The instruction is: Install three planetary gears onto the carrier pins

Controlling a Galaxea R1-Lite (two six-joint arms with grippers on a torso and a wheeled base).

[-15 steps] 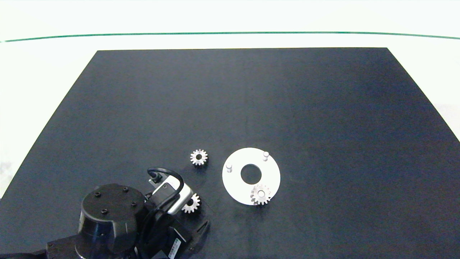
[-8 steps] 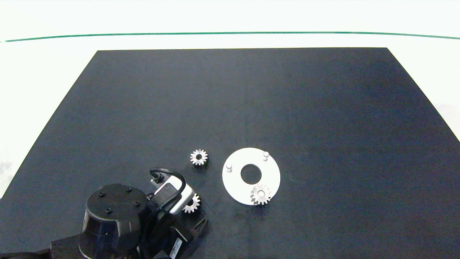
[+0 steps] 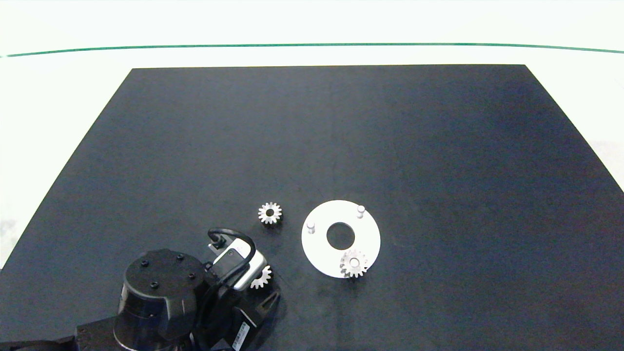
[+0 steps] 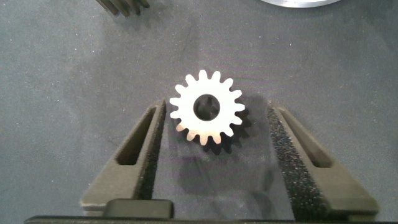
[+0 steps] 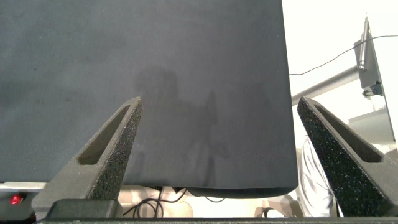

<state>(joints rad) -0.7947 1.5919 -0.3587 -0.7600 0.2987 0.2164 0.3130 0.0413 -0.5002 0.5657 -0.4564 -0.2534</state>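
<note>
One gear (image 3: 354, 263) is seated on a pin of the white disc (image 3: 319, 243); two pins (image 3: 360, 210) are bare. A second gear (image 4: 207, 107) lies flat on the black mat (image 3: 438, 146) between the half-open fingers (image 4: 149, 149) of the left gripper (image 4: 214, 121), untouched. A third gear (image 3: 269, 213) is left beside the disc, and the right gripper (image 5: 217, 118) is held wide open at the mat's edge.

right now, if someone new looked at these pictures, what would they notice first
The white disc stands out on the dark mat, with one gear already seated on its near pin and two pins bare. At the mat's near left, the left gripper is open, its fingers on either side of a second gear lying flat. A third gear lies loose just left of the disc.
</note>
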